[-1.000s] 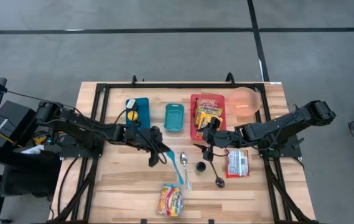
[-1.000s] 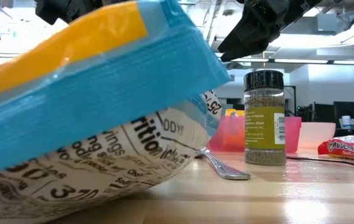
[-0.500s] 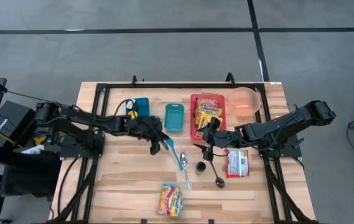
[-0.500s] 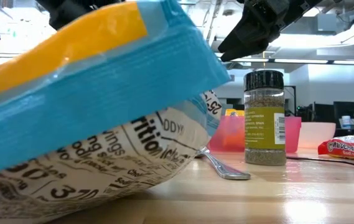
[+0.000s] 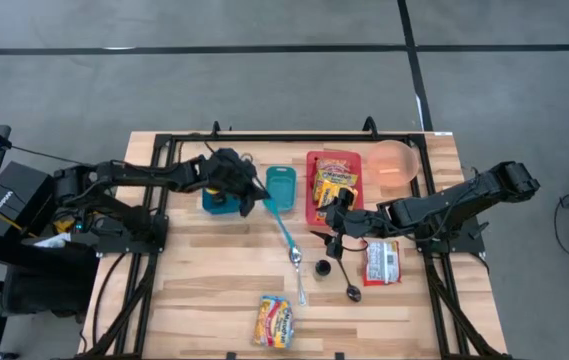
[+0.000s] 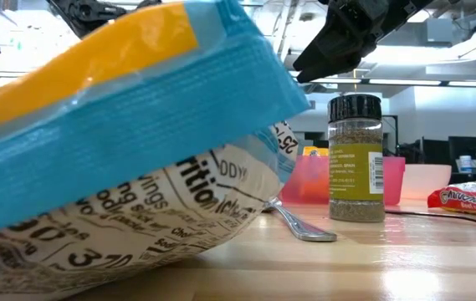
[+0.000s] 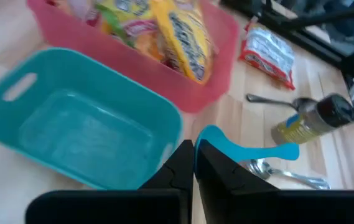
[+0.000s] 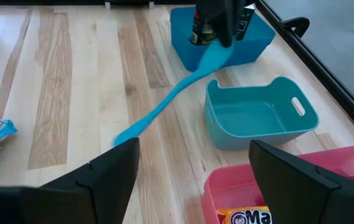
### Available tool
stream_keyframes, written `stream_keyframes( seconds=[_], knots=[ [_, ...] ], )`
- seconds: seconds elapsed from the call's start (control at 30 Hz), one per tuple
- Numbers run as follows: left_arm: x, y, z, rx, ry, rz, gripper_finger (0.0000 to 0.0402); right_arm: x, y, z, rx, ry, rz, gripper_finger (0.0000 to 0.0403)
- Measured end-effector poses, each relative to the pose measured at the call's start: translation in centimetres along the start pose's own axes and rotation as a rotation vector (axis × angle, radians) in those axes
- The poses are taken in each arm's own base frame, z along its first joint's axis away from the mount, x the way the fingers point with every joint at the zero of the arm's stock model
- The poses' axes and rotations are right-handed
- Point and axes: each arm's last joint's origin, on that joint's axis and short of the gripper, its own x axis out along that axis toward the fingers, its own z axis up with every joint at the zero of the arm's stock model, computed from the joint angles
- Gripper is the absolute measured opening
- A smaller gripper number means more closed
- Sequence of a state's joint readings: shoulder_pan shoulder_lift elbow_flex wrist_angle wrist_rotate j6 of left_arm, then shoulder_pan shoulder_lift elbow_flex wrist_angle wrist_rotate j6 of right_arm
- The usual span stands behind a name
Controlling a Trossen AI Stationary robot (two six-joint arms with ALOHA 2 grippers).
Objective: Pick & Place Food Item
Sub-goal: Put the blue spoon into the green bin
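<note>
My left gripper [image 5: 257, 197] is shut on one end of a long blue plastic utensil [image 5: 282, 228], between the blue bin [image 5: 221, 188] and the teal bin [image 5: 280, 187]. My right gripper [image 5: 332, 238] stands open in the air near the red bin [image 5: 334, 186] of snack packs, touching nothing. A snack bag [image 5: 276, 320] lies flat near the front edge. It fills the left of the low view [image 6: 112, 159]. A red-and-white packet [image 5: 381, 262] lies on the table under the right arm. My left gripper pinches the utensil's rounded end [image 7: 210, 133] between its two fingers, which slant down from the table's left. The utensil [image 8: 170, 93] runs on from the fingers toward the near edge, slanting down. I cannot tell whether its far tip [image 8: 124, 134] touches the table.
A spice jar [image 5: 322, 267], a metal spoon [image 5: 299, 280] and a black spoon [image 5: 352, 291] lie in the middle of the table. A pink bowl [image 5: 394, 165] stands at the far right. The blue bin holds a few items. Bare wood lies at the near left.
My left gripper, still shut, has swung from the table's middle toward the far edge, up beside the teal bin. The blue utensil has gone with it, its free end trailing toward the near edge. My right arm has kept still.
</note>
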State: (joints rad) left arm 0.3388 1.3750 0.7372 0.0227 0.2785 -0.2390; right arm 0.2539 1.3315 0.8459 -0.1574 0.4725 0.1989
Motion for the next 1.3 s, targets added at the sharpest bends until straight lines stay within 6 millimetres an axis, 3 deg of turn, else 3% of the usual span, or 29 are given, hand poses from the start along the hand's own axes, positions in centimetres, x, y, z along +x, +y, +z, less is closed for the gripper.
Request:
stream_keyframes(
  seconds=[0.27,0.73,1.3],
  knots=[
    [-1.1,2.9,0.9,-0.059,-0.044,-0.042,0.0005,0.0,0.0,0.0,0.000,0.000,0.000,0.0297],
    [-2.1,4.9,2.2,-0.036,-0.156,-0.041,0.0005,0.1,-0.3,0.0,0.001,0.001,-0.009,0.0297],
    [1.1,8.3,1.9,-0.123,-0.005,-0.049,0.0005,1.1,-2.6,0.0,-0.010,0.043,-0.086,0.0297]
  ],
)
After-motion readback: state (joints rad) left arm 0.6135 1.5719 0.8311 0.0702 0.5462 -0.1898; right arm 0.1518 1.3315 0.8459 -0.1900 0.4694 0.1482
